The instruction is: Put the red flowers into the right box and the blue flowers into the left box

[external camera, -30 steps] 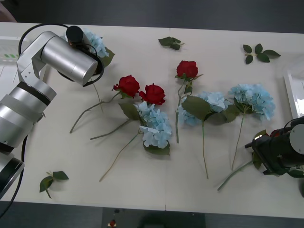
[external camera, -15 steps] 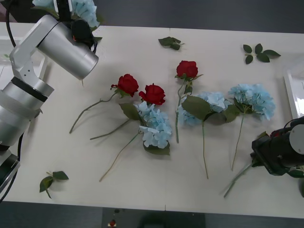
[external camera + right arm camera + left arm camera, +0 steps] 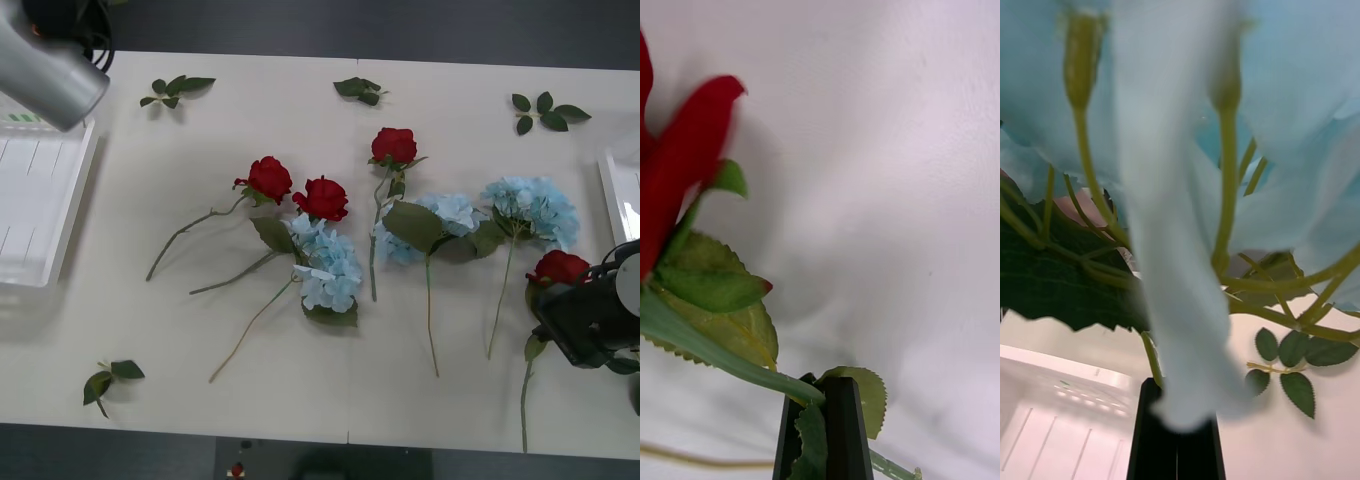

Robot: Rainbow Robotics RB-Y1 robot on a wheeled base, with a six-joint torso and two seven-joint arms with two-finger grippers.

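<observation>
A: Where is the right end effector (image 3: 824, 420)?

B: Near the table (image 3: 330, 400) edge, clenched on a red rose (image 3: 558, 267) stem, beside the right box (image 3: 615, 195).

A: The left end effector (image 3: 1174, 442)?

B: Grips a blue flower (image 3: 1187, 187) near the left box (image 3: 40, 210).

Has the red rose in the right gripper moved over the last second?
Yes. The red rose, clamped in the right gripper, has turned, its stem swung from slanting to nearly vertical beside the right box.
</observation>
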